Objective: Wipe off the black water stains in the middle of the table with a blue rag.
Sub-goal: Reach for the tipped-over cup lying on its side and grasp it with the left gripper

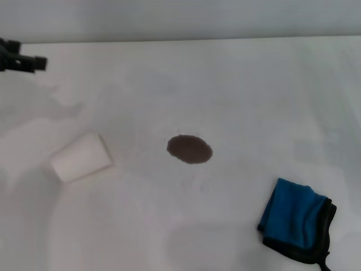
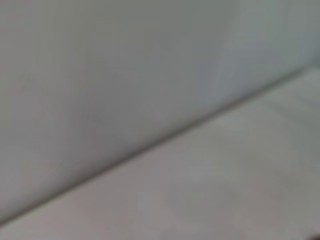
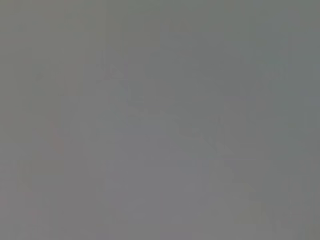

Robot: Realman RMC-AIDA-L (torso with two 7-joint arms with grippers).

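Note:
The black water stain point(image 1: 189, 149) is one dark brown-black oval puddle in the middle of the white table point(image 1: 242, 96). The blue rag point(image 1: 296, 219) lies crumpled at the front right, black edging and a short loop toward the table's near edge, well apart from the puddle. My left gripper point(image 1: 31, 61) shows only as a dark shape at the far left back, far from both. My right gripper is out of view. The right wrist view shows plain grey only.
A white paper cup point(image 1: 82, 158) lies on its side at the left, a cup-width from the puddle. The table's back edge meets a grey wall point(image 1: 180, 20); the left wrist view shows that edge point(image 2: 165, 140) too.

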